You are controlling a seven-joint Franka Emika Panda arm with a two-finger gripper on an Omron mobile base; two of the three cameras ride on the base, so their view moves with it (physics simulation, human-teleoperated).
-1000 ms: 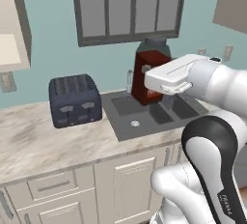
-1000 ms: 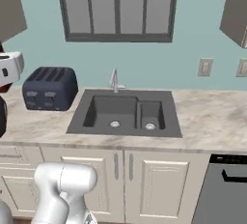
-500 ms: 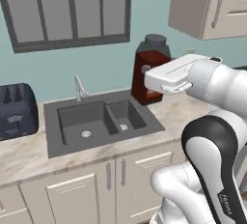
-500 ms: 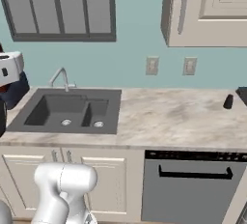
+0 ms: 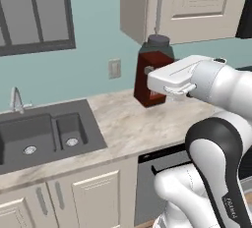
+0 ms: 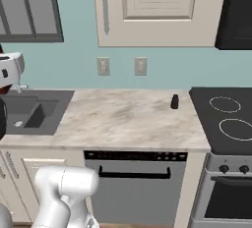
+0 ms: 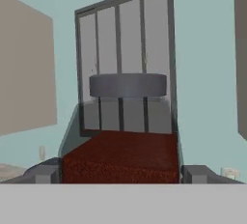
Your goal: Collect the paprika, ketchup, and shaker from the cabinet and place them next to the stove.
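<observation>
The stove (image 6: 226,119) is the landmark: the paprika (image 5: 154,72) belongs on the counter (image 6: 123,119) just left of it, near the shaker (image 6: 174,101) already standing there, so it should be lowered upright without knocking that. The arm reaches forward at chest height, hand level, well left of the stove. The gripper (image 7: 120,172) is spread wide, its fingers clasping the paprika jar.
</observation>
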